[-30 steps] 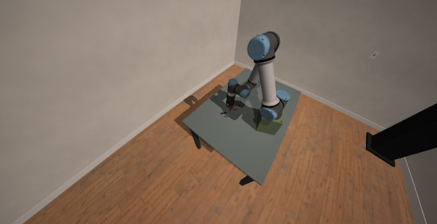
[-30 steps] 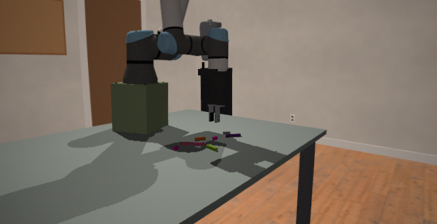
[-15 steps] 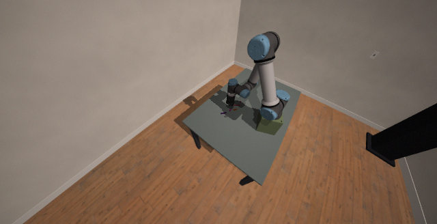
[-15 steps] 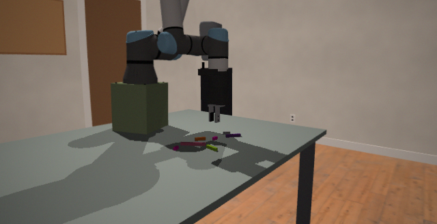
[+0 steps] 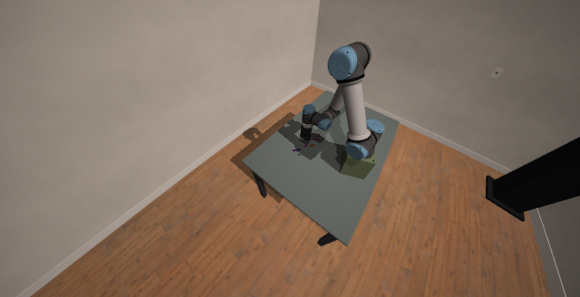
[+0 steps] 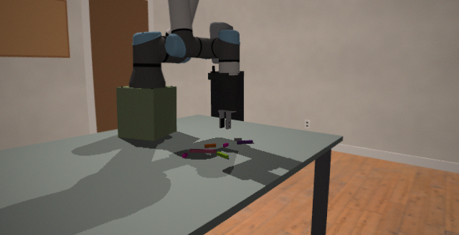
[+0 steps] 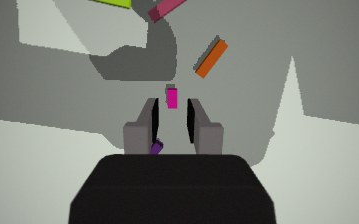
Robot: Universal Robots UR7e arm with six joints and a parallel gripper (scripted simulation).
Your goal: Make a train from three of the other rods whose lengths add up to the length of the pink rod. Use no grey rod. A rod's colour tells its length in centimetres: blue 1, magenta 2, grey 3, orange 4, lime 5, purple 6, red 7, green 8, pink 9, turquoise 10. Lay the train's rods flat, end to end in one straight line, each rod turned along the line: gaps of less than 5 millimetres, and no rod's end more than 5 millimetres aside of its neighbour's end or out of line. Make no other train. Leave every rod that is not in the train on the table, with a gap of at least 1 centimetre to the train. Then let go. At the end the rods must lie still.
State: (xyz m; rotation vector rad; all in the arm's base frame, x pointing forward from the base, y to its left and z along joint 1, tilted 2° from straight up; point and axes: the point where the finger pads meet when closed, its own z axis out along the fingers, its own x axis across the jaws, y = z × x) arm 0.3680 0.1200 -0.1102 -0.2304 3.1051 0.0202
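My gripper [image 5: 305, 140] [image 6: 225, 127] [image 7: 172, 112] is partly open and empty, above the table. A short magenta rod [image 6: 225, 145] [image 7: 172, 98] lies below, just ahead of the gap between the fingertips in the wrist view, turned along the fingers. The orange rod [image 6: 210, 145] [image 7: 211, 59] lies aslant beyond it. The long pink rod [image 6: 202, 150] [image 7: 166, 10] and the lime rod [image 6: 222, 155] [image 7: 111, 2] lie farther off, apart. A second magenta rod [image 6: 184, 155] lies past the pink rod. The purple rod [image 5: 296, 149] [image 6: 244, 142] [image 7: 156, 147] is partly hidden by a finger in the wrist view.
A grey rod [image 6: 237, 139] lies behind the purple rod in the exterior view. The table [image 5: 290, 179] [image 6: 118, 199] carries the green base block [image 5: 358, 167] [image 6: 136, 113] of the arm. Shadows of the arm fall across the rods. The table's edge is beyond the purple rod.
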